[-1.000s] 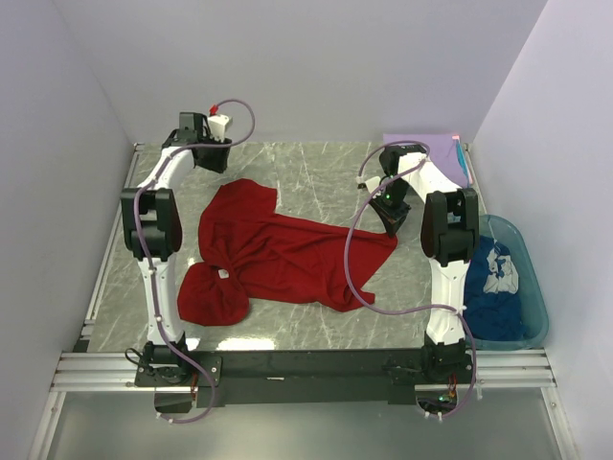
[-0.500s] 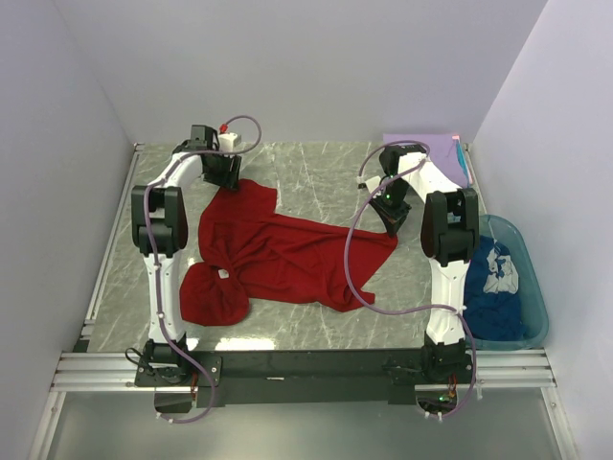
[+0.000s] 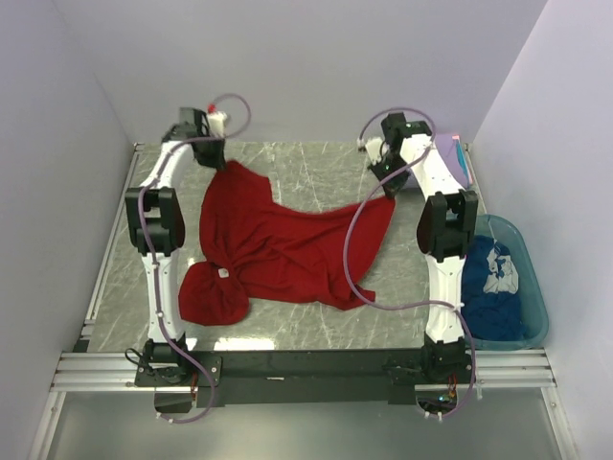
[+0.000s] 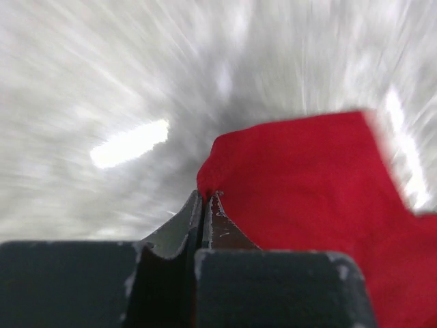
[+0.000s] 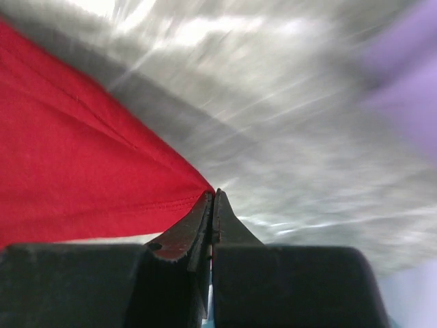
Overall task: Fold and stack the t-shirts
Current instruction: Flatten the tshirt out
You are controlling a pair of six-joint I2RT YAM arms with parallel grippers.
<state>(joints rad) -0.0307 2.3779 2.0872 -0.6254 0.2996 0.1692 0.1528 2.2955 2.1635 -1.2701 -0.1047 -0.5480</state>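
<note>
Grey marbled table (image 3: 316, 163), pale walls on three sides.

Left gripper (image 4: 207, 198): jaws pinched tight on a corner of the red shirt (image 3: 278, 240), cloth puckered at the tips. Right gripper (image 5: 212, 196): likewise clamped, on a hemmed edge, with stitching just beside the tips. Both wrist views are streaked with blur, so the arms are likely in motion.

The shirt's far edge runs between the two grips and sags in the middle. Its near part lies crumpled on the table, with a rounded lump at near left. Lavender shirt (image 3: 455, 163) lies flat at the far right corner, just beside the right arm. Dark blue shirt (image 3: 493, 297) sits heaped in a teal tub (image 3: 539, 307) off the table's right edge.

Step in hand, by my reading: spreading the red shirt flat before folding. To do it well:
- draw the grips apart evenly until the far edge goes taut;
- drag away from the near lump to pull the wrinkles out;
- lower both ends together.

An uneven pull would skew the cloth, and such thin pinches may slip.

Pose: both arms reach far from their bases, elbows raised, wrists out toward the far corners.
</note>
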